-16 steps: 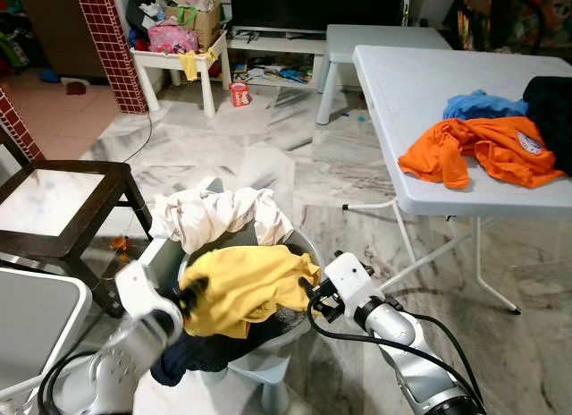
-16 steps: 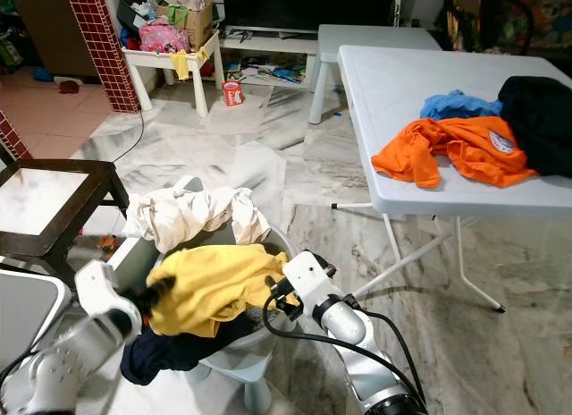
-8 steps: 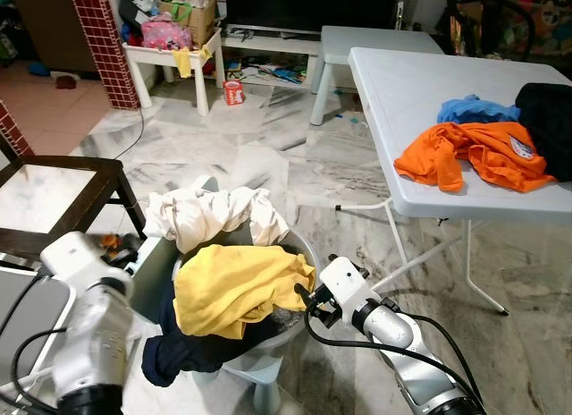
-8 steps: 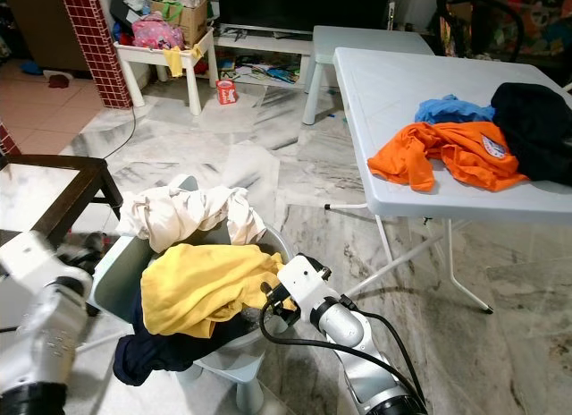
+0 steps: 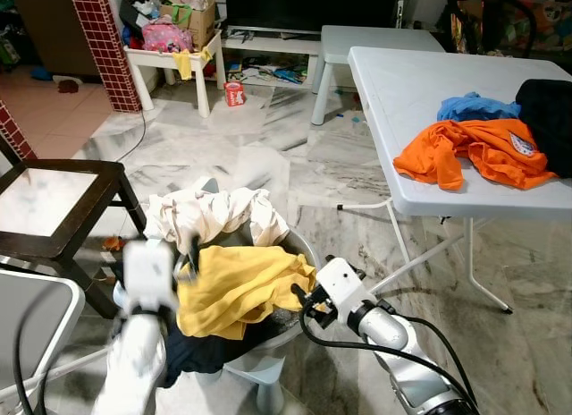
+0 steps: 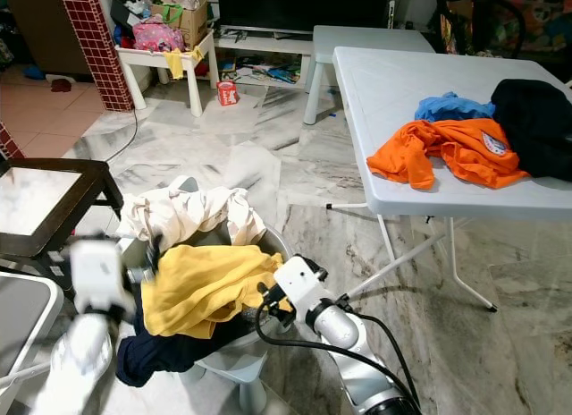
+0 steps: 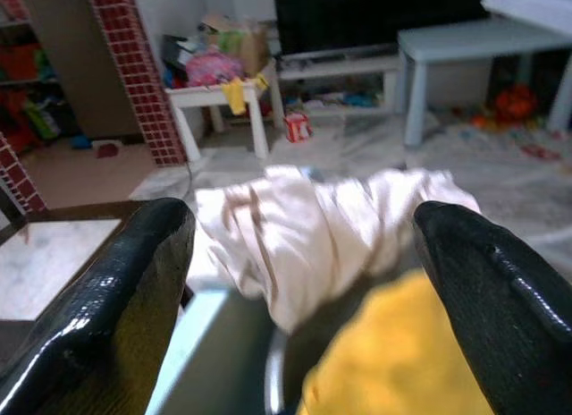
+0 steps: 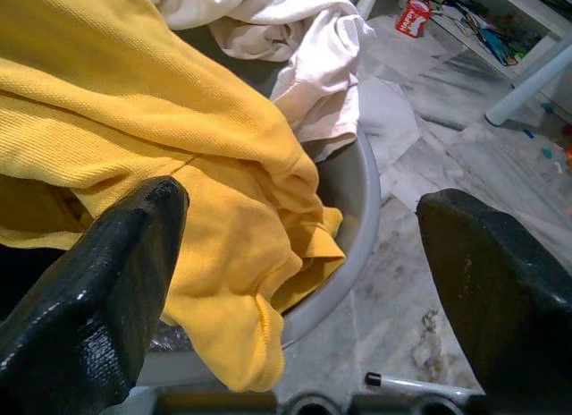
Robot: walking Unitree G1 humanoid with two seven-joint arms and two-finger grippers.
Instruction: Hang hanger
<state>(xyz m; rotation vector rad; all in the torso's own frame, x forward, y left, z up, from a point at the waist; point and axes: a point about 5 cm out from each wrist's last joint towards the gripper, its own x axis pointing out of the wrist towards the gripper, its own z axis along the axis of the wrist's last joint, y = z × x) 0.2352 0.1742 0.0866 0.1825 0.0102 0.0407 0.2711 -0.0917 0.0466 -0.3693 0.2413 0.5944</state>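
- While both arms reach down toward it in the left eye view, a grey laundry basket point(image 5: 308, 247) sits low between them, heaped with a yellow garment point(image 5: 237, 285), a white garment point(image 5: 210, 214) behind it and a dark garment point(image 5: 192, 357) spilling over the near rim.
- Left jaws point(image 5: 186, 258), blurred, are at the yellow garment's edge; how far apart they stand cannot be told from here.
- Right jaws point(image 5: 302, 300) are at the basket's rim, just beside the yellow garment's other edge.
- Well beyond the right jaws stands a white folding counter point(image 5: 402, 93) carrying an orange shirt point(image 5: 474, 151), a blue garment point(image 5: 478, 105) and a black garment point(image 5: 547, 111).
- Past the left jaws stands a dark chair point(image 5: 54, 205); far behind it, a small white table point(image 5: 174, 62) piled with clutter.
- No hanger can be made out in any of the pictures.
- Right eye view: the same scene, with the marble floor point(image 6: 259, 147) bare between basket and far tables.
- Left wrist view: the fingers point(image 7: 116, 299) stand wide apart with nothing between them; ahead lie the white garment and, nearer, the yellow one.
- Right wrist view: the fingers point(image 8: 98, 299) are spread wide, holding nothing; the yellow garment lies just ahead of them, draped over the basket's rim.
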